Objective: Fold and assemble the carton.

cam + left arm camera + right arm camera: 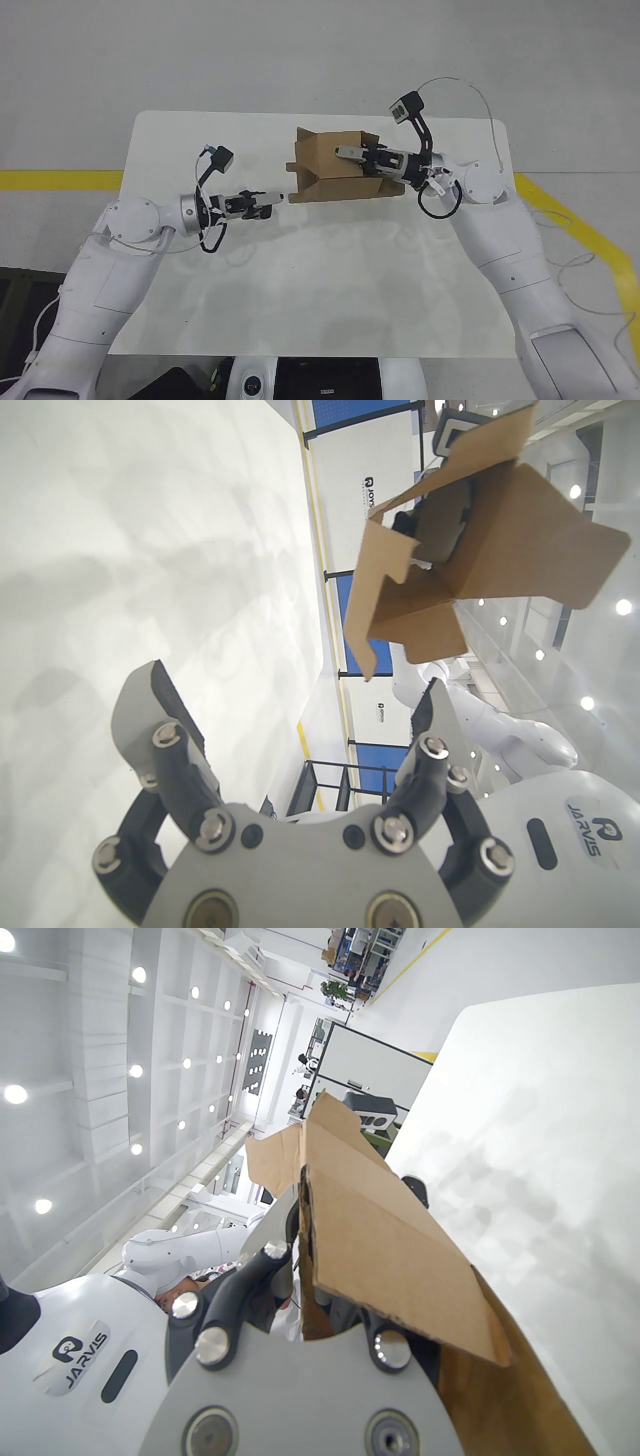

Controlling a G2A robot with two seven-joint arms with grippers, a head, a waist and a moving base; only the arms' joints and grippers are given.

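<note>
Currently the carton (335,162) is in the air over the far half of the white counter (300,290), near its middle. It is a brown cardboard box, partly opened out, with its flaps splayed in several directions.

The right gripper (348,152) reaches into the carton from the right side and is clamped on one of its walls. In the right wrist view, the torn corrugated edge of the carton (380,1248) runs into the right gripper (300,1218), with one metal finger (272,1223) pressed against that wall. The cardboard hides the other finger. A broad panel slopes away over the counter (540,1128).

The left gripper (280,196) sits above the counter just beside the carton's near left corner, pointing at it. In its own wrist view, the left gripper (295,680) is released: the two dark-padded fingers stand wide apart with nothing between them. The carton (500,540) hangs ahead of it and apart from it. The open inside faces this camera, one notched flap (380,565) hangs toward the gripper, and a wide flap (565,555) sticks out to the side. Room background shows beneath the carton's lower edge, so it is clear of the counter (125,550).
</note>
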